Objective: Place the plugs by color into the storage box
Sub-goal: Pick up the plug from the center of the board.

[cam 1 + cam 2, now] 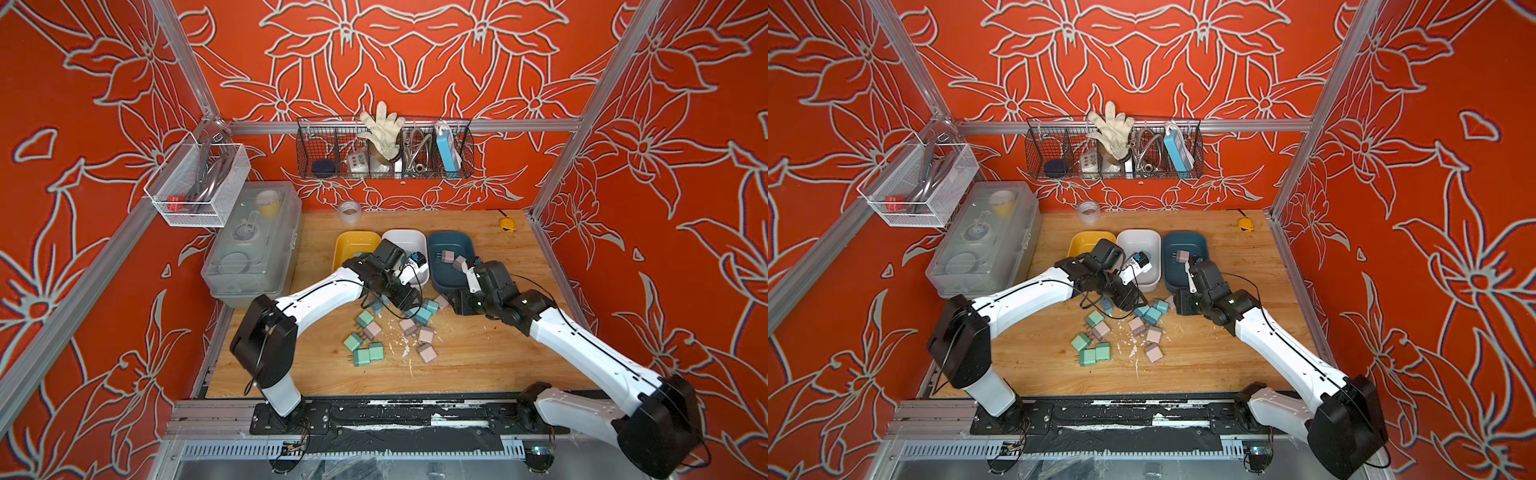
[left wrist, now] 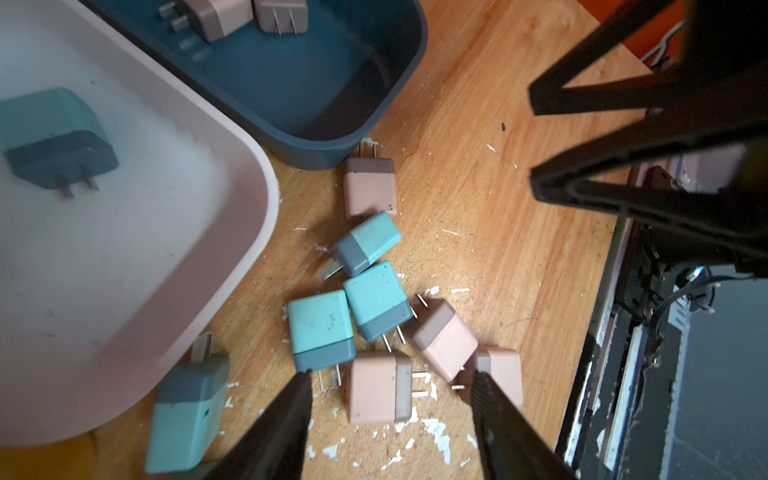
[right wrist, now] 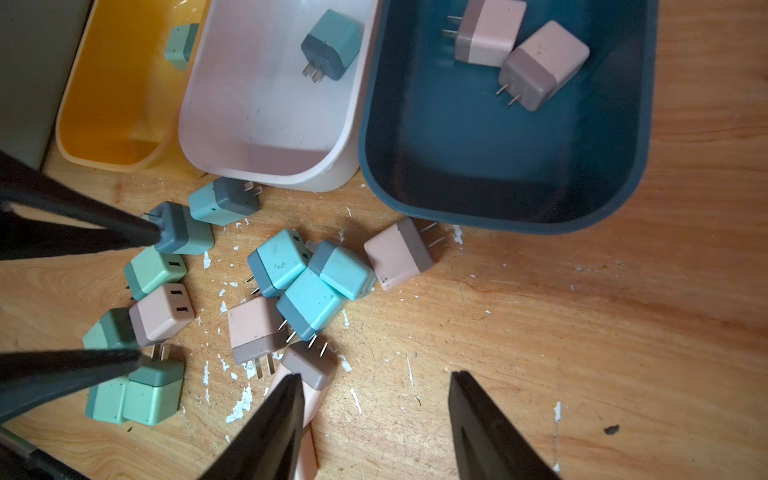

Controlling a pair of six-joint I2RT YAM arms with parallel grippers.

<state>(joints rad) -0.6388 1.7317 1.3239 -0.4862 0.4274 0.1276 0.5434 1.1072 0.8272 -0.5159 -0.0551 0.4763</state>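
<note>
Three trays stand side by side at the back: yellow [image 1: 355, 243] with a mint plug [image 3: 181, 39], white [image 1: 405, 239] with a teal plug [image 3: 332, 43], and dark blue [image 1: 451, 245] with two pink plugs [image 3: 540, 64]. Several loose mint, teal and pink plugs [image 1: 423, 316] lie in front of the trays. My left gripper [image 2: 390, 376] is open well above the pile, a pink plug [image 2: 374, 399] lying below its fingers. My right gripper [image 3: 374, 376] is open over bare wood, with another pink plug [image 3: 311, 365] beside one finger. Neither holds anything.
A translucent lidded box [image 1: 253, 245] stands at the left table edge. A tape roll [image 1: 349, 212] and a yellow tape measure [image 1: 506, 224] lie at the back. Wire baskets [image 1: 384, 149] hang on the walls. The two grippers hang close together over the pile.
</note>
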